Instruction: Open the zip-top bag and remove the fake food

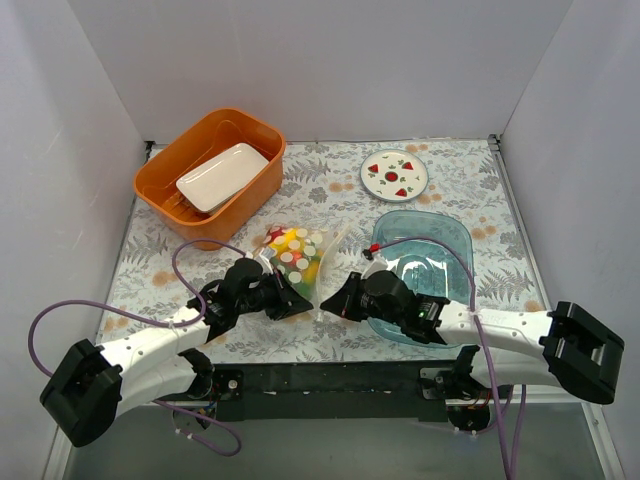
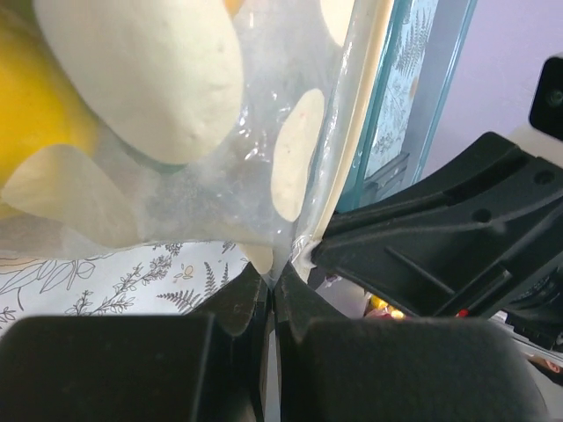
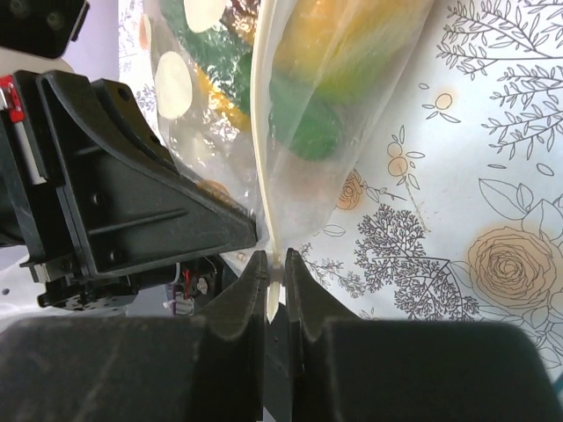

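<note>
Found the left jaws pressed together on the thin clear edge of the zip-top bag (image 2: pixel 211 193), and the right jaws likewise nipped shut on its pale zip strip (image 3: pixel 262 176), the two sets nearly tip to tip. Located the bag on the flowered tabletop (image 1: pixel 330 195), between the orange bin (image 1: pixel 165 180) and the clear blue tray (image 1: pixel 445 240), with the fake food (image 3: pixel 303 123) inside and the near edge at the jaws. Judged these the risks: slick film sliding out of either pinch under a pull; both walls caught in one pinch, so no parting of the seal; the light bag dragged whole across the tabletop rather than opened. Noted crinkly film printed with white dots, glossy rounded yellow and green pieces, and a stiffer cream strip.
</note>
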You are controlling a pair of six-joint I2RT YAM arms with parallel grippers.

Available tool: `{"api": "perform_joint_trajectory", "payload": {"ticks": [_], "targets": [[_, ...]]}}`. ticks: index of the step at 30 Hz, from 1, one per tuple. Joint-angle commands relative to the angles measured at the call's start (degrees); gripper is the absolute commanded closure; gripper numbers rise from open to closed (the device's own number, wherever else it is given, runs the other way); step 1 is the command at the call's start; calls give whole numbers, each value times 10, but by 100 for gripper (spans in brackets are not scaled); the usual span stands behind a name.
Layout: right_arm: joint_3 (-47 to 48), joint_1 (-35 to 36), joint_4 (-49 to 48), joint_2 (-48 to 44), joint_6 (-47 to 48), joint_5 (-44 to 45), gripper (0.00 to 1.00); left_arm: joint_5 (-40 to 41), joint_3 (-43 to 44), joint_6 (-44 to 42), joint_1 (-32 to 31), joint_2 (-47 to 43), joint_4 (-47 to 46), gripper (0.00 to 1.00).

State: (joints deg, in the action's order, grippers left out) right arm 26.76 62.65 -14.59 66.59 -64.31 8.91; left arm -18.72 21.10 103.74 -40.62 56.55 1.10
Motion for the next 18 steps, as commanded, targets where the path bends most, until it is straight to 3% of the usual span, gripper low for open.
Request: {"api": "perform_joint_trajectory", "payload": {"ticks": [1, 6, 7, 8, 14, 18], "targets": [[-7, -31, -8, -12, 23, 28, 91, -29, -2, -23, 0, -14, 34, 100], [14, -30, -31, 19, 36, -18, 91, -32, 3, -28, -1, -3, 33, 100], [14, -28, -36, 28, 37, -26, 91, -32, 5, -29, -1, 0, 33, 95], [16, -27, -39, 32, 34, -32, 91, -36, 8, -30, -1, 2, 33, 81], [16, -27, -31, 33, 33, -8, 91, -32, 10, -41, 0, -15, 57, 75], [22, -27, -28, 30, 35, -8, 92, -42, 3, -45, -1, -19, 63, 54]]}}
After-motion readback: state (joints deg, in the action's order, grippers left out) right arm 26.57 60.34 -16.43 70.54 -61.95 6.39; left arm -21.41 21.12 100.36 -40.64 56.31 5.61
